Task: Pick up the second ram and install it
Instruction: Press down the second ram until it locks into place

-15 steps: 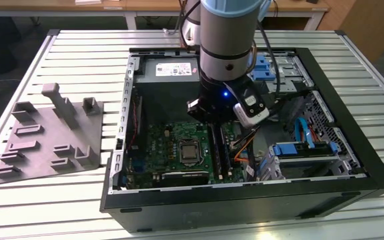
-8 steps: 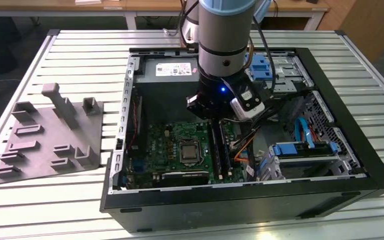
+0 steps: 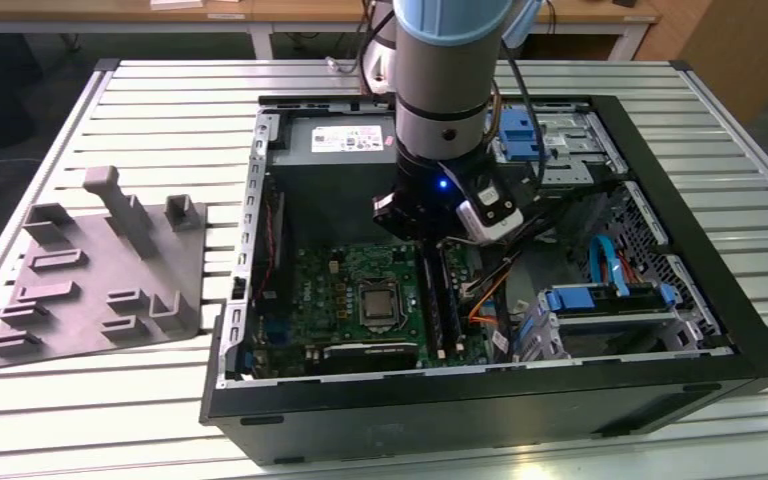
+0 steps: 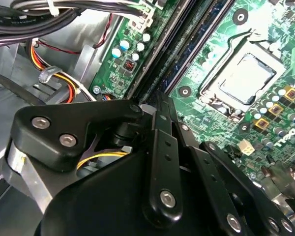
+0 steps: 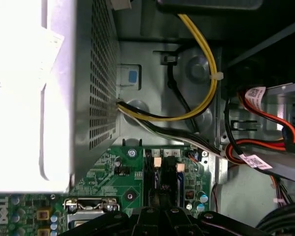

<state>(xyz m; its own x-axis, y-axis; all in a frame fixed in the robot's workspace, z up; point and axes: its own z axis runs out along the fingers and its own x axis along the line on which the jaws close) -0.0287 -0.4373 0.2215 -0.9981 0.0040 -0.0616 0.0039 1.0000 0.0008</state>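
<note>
The second ram [image 4: 187, 54] appears in the second wrist view as a dark strip lying along the black memory slots [image 4: 160, 59] of the green motherboard [image 4: 214, 37], seated down in a slot rather than held in the air. In the exterior view the slots [image 3: 440, 300] run just to the exterior view's right of the square silver processor [image 3: 377, 303]. The gripper [image 4: 157, 101] hangs directly over the near end of these slots, its black fingers [image 4: 160, 142] drawn close together with their tips at the slot's edge; they do not pinch the stick, but whether they press on it I cannot tell. In the first wrist view the fingertips [image 5: 160, 216] sit at the slot ends, with yellow and black cables [image 5: 206, 64] looping above by the perforated metal box [image 5: 93, 73]. The arm [image 3: 444, 110] reaches down into the open black computer case [image 3: 704, 300], which rests on a slatted white table [image 3: 157, 90]. To the exterior view's left of the case, apart from it, lies the grey holder tray [image 3: 97, 270] with its upright posts.
</note>
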